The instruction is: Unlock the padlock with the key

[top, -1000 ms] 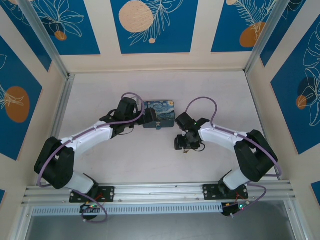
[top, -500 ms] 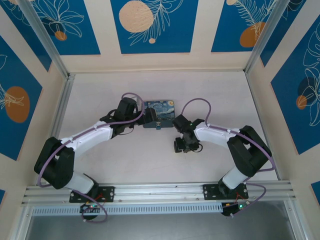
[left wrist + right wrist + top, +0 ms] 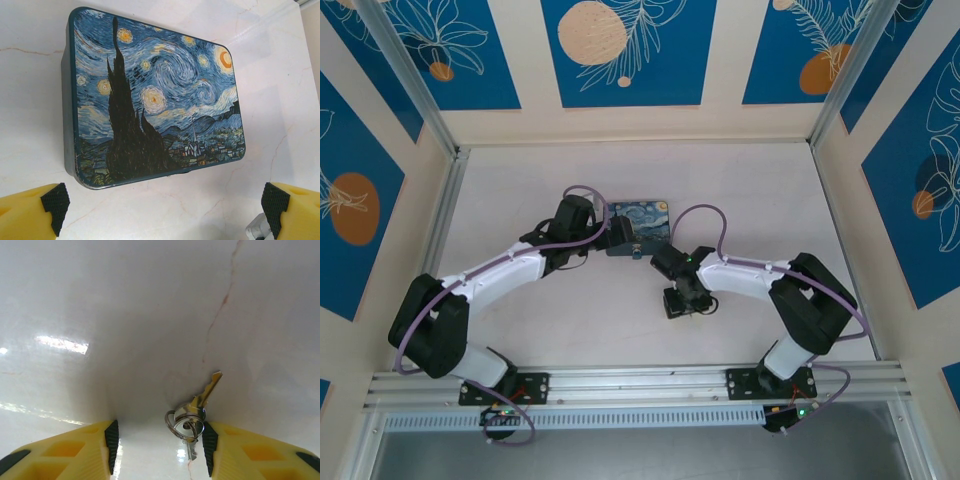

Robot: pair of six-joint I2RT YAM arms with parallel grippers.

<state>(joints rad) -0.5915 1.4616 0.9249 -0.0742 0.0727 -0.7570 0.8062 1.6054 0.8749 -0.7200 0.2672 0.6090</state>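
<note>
Key [image 3: 204,394] on white marble tabletop [image 3: 150,315], within half-open right claw [image 3: 160,440]; left claw [image 3: 165,202] wide.

The top external view looks steeply down from above and behind the arm bases, taking in the whole tabletop [image 3: 570,330]. The left wrist view looks down at close range on the painted box [image 3: 155,95] — the same box lies small at mid-tabletop in the top view. The right wrist view is nearest of all, low over the tabletop between its own fingers [image 3: 65,450].
</note>
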